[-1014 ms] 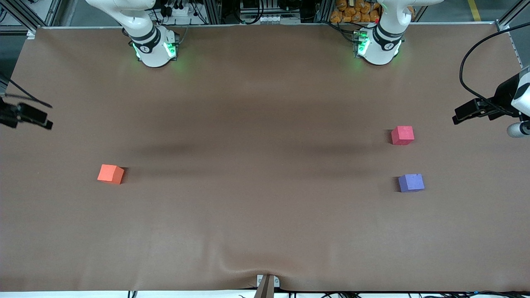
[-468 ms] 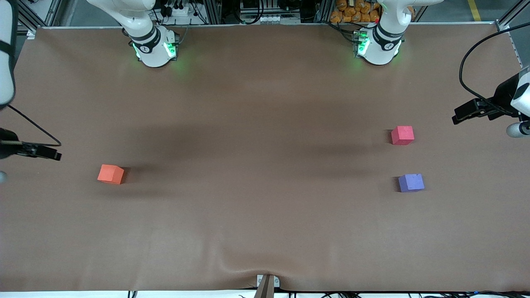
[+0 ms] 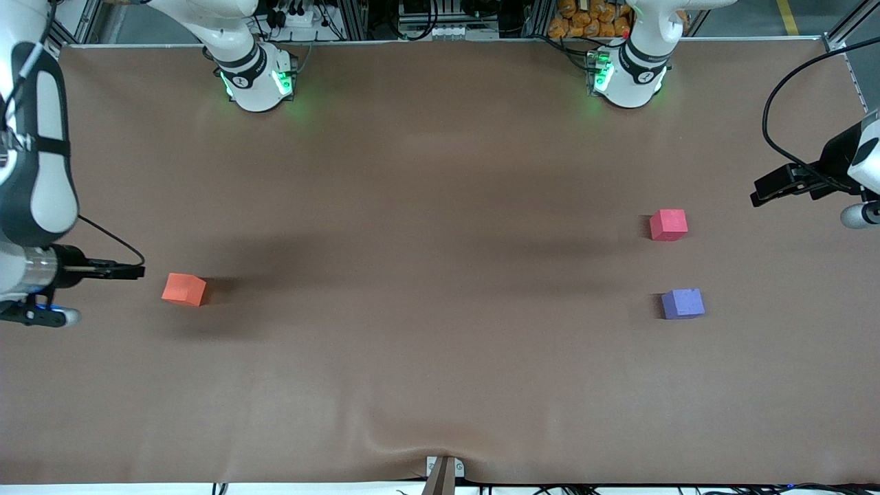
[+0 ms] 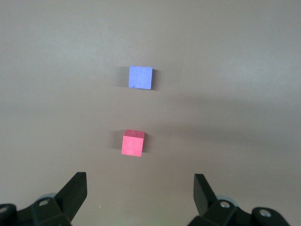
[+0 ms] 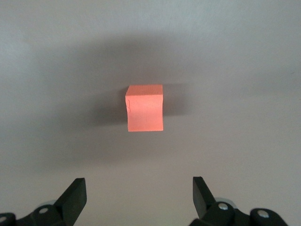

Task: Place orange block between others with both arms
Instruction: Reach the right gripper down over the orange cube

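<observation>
Two grippers hang spread and empty: the right gripper (image 5: 138, 200) over the table near the orange block (image 3: 183, 289), the left gripper (image 4: 140, 197) apparently waiting near the pinkish-red cube (image 3: 668, 224). From there, the purple-blue cube (image 3: 683, 303) sits at six o'clock, the orange block far off around nine o'clock.

The orange block (image 3: 183, 289) sits alone on the brown table (image 3: 440, 357) near the right arm's end, open tabletop on all sides. The right gripper (image 5: 139, 197) hangs over the table just beside it, jaws wide, nothing between them. The red cube (image 3: 668, 225) and the purple cube (image 3: 683, 303) stand apart with a bare gap between the 2. The left gripper (image 4: 140, 197) waits near the red cube, jaws spread.
</observation>
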